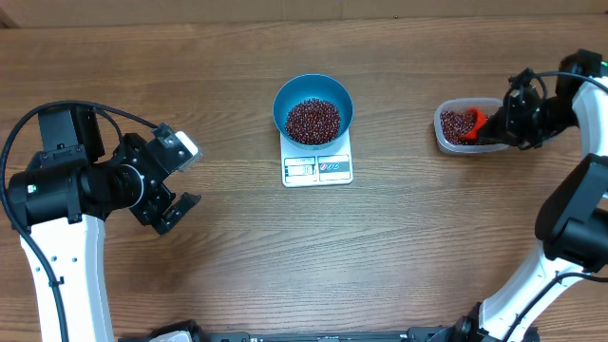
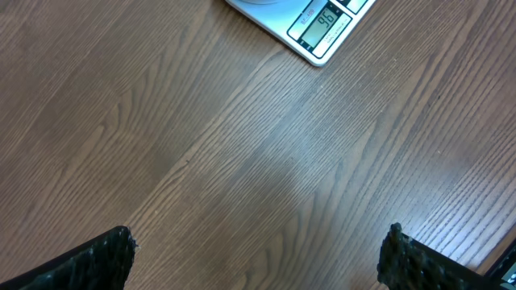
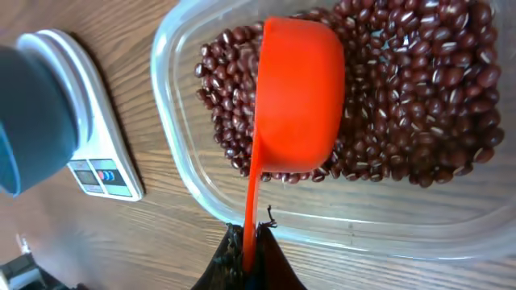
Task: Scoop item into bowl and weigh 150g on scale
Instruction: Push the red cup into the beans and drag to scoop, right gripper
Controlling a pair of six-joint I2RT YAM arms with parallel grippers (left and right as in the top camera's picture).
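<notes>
Up close, the right gripper (image 3: 246, 262) is pinched shut on the thin handle of the red scoop (image 3: 294, 97). The scoop's long axis runs straight away from the gripper, and its cup rests on the beans (image 3: 419, 97) in the clear tub (image 3: 185, 185). Farther off, the blue bowl (image 1: 285, 100) (more beans heaped inside) sits on the scale (image 1: 317, 169), whose display edge faces the arms' bases; the digits look like 96, but I cannot be sure. The left gripper (image 2: 260, 254) gapes wide, holding nothing.
</notes>
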